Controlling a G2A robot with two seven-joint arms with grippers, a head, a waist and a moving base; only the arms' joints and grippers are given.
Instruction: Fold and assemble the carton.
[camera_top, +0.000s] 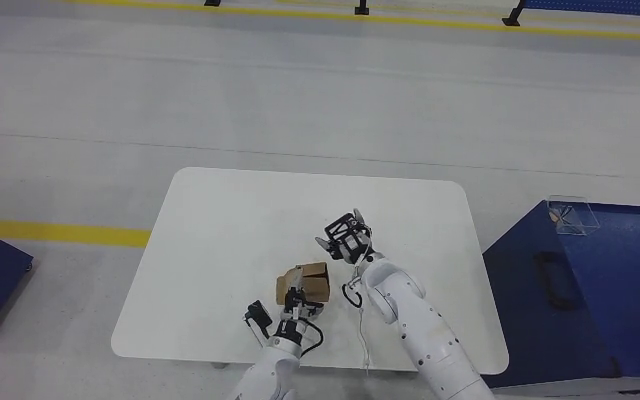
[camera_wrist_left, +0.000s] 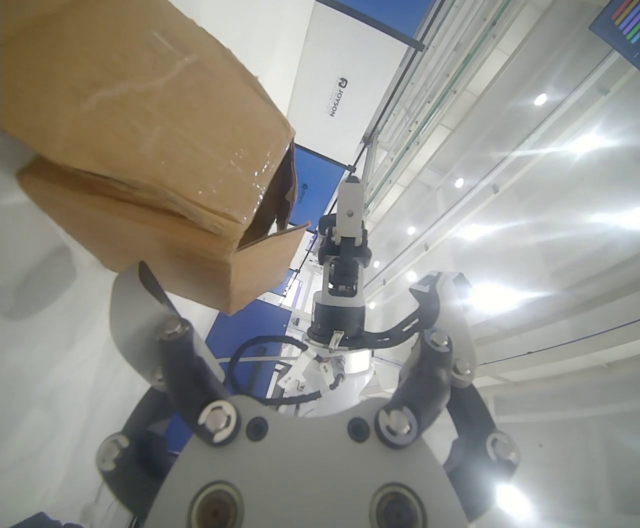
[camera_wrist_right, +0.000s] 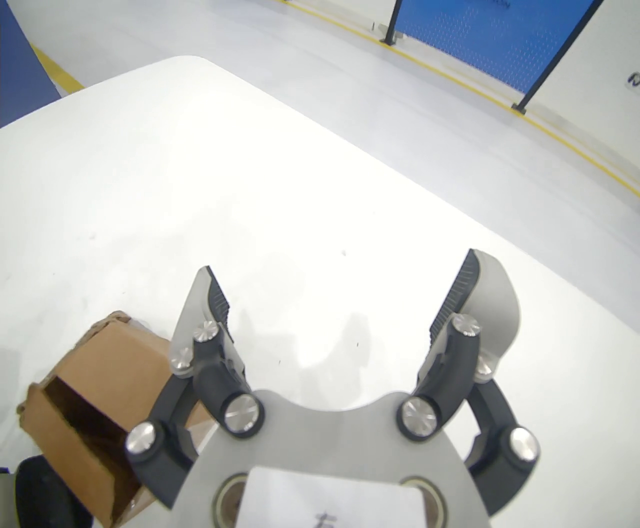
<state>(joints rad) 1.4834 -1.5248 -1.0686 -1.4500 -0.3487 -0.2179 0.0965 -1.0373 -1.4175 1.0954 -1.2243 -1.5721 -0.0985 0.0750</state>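
Well, carton (camera_top: 312, 281) on table (camera_top: 230, 230), left gripper (camera_wrist_left: 290, 285), right gripper (camera_wrist_right: 342, 272) splayed.

Carton (camera_top: 315, 278) plain brown; worktop (camera_top: 250, 220) white; right gripper (camera_wrist_right: 340, 264) — silver jaws, black ribbed pads (camera_wrist_right: 450, 295); floor (camera_top: 300, 80) pale grey — yellow lines (camera_top: 70, 233); cabinet (camera_top: 560, 300) dark blue.

Carton (camera_top: 312, 281) on white table (camera_top: 230, 220), right hand (camera_top: 339, 228) just beside

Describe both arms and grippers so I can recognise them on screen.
The arms are glossy white, black cables at the wrists. The left gripper and right gripper alike have grey palm plates, black linkages, silver screws, and curved silver fingers with black ribbed pads.
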